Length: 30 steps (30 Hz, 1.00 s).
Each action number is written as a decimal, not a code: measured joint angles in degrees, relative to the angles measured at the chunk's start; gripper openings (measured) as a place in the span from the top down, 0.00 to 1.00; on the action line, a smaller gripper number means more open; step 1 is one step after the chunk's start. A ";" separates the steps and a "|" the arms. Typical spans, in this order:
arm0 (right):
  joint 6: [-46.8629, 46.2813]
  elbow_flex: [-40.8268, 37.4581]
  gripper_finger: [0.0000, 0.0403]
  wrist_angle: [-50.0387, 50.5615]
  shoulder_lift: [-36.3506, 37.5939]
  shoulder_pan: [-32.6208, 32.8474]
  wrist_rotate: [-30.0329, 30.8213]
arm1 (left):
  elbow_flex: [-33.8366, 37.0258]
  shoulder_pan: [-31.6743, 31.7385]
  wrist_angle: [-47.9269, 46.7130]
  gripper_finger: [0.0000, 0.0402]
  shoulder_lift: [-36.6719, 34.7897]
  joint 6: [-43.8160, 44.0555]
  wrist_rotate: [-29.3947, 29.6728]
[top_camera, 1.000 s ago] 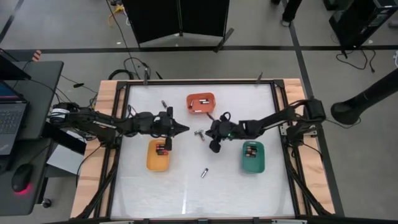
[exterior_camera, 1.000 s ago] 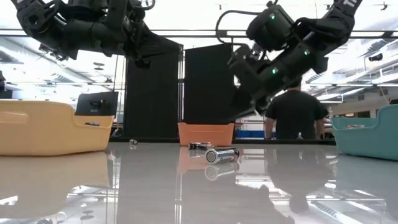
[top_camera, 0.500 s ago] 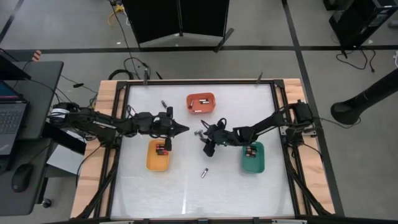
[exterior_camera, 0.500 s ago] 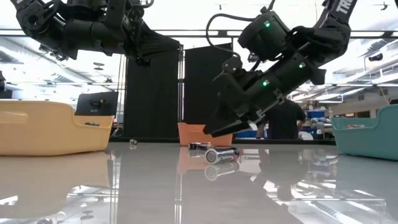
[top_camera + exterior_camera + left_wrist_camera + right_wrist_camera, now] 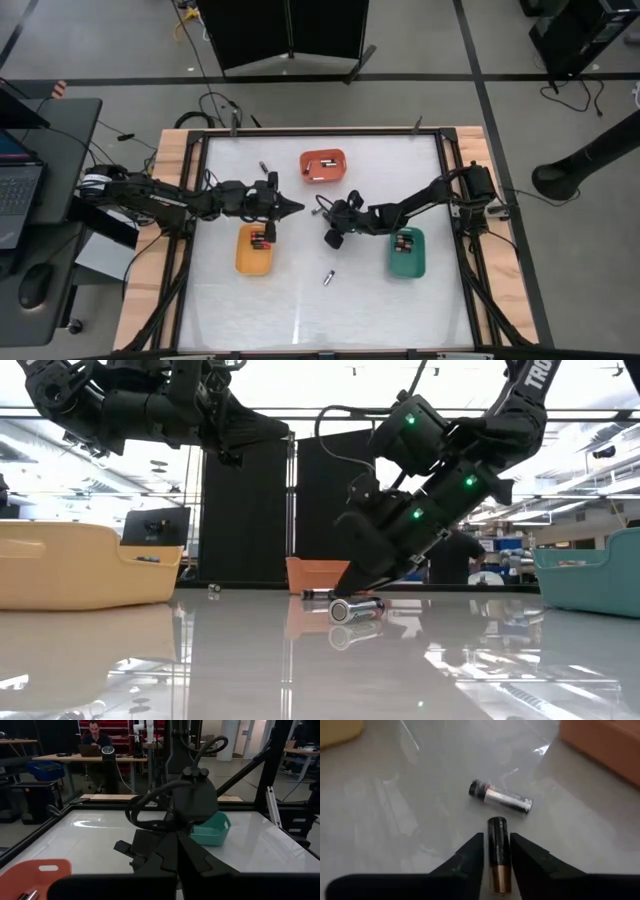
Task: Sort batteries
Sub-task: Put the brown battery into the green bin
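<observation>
1. Right claw (image 5: 496, 851) is low over mid-table, its fingers (image 5: 470, 855) narrowly parted with a dark, gold-ended battery (image 5: 498, 854) lying between them. Whether the pads already pinch it, I cannot tell.
2. That battery's long axis runs along the fingers, straight out from the claw, so the coming squeeze would bear across its width.
3. A second battery (image 5: 501, 798), silvery, lies crosswise just beyond the first, apart from it.
4. In the high view this pair sits just near of the orange tray (image 5: 323, 165); the right claw (image 5: 331, 236) is the closer one.
5. Left claw (image 5: 296, 208) hangs shut left of centre, empty, above the yellow tray (image 5: 254, 262).
</observation>
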<state>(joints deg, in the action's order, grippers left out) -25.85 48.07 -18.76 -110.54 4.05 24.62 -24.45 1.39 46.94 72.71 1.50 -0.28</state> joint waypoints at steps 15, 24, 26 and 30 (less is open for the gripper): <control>1.59 0.17 0.85 3.53 0.28 -0.99 -2.86 | 0.00 -0.04 -0.08 0.99 0.00 0.00 0.07; 5.81 -0.26 0.86 7.62 4.61 -1.28 -7.90 | 0.00 -0.26 -0.11 0.99 0.00 -1.12 0.07; 6.12 -0.27 0.86 9.73 7.30 -1.24 -8.12 | -0.01 -0.53 -0.13 0.99 0.00 -1.46 0.07; 6.06 -0.17 0.84 14.74 12.69 -0.85 -8.28 | -0.02 -1.12 -0.13 0.99 0.00 -2.03 0.07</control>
<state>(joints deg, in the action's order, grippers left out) -19.79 47.90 -4.03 -97.85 3.20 16.34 -24.47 0.27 46.81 72.71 -0.54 -0.21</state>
